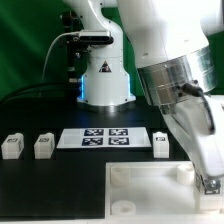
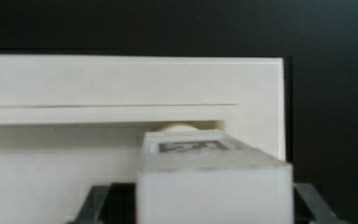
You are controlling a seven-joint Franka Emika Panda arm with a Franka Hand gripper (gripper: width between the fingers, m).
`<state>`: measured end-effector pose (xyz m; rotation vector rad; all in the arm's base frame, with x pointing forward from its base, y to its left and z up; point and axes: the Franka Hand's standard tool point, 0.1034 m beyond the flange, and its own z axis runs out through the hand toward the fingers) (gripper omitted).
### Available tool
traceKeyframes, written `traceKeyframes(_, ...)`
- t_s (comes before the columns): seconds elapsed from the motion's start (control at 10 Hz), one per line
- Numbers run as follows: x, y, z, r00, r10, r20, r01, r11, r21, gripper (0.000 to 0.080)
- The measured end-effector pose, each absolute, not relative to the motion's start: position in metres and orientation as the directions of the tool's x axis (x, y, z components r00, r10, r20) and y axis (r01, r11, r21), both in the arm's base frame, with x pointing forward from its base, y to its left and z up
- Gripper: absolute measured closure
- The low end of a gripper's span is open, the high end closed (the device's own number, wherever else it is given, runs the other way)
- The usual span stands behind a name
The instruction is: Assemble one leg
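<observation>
In the wrist view a white leg (image 2: 208,185) with a black-and-white tag on its top face stands between my gripper's (image 2: 202,203) two dark fingers (image 2: 108,205). One finger lies against the leg, and a thin dark strip shows at the other. The leg's lower end (image 2: 185,130) is at the round socket inside the corner of the large white tabletop (image 2: 131,95). In the exterior view my gripper (image 1: 208,186) is low over the tabletop's (image 1: 140,190) corner on the exterior view's right, and the held leg shows below the gripper there.
Three loose legs stand on the black table: two (image 1: 11,146) (image 1: 43,146) at the exterior view's left and one (image 1: 161,143) right of the marker board (image 1: 107,138). The robot base (image 1: 105,85) stands behind.
</observation>
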<state>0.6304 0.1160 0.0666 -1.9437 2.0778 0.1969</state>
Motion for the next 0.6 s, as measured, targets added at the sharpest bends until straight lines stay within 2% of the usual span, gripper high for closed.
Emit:
traceKeyframes(0.2,0.630,0.116,0.066,0.045,-0.956,-0.290,-0.992,-0.009,-0.123,0.0496)
traceKeyframes(0.3,0.630,0.117,0.066,0.048,-0.956,-0.289,-0.992,-0.013,-0.123,0.0266)
traceKeyframes(0.4,0.627,0.119,0.067,0.164,-0.947,-0.275,-0.983,-0.135,-0.121,0.0266)
traceKeyframes(0.5,0.626,0.122,0.072,0.387,-0.893,-0.229,-0.922,-0.369,-0.118,0.0171)
traceKeyframes(0.6,0.626,0.128,0.077,0.544,-0.817,-0.191,-0.839,-0.533,-0.110,0.0171)
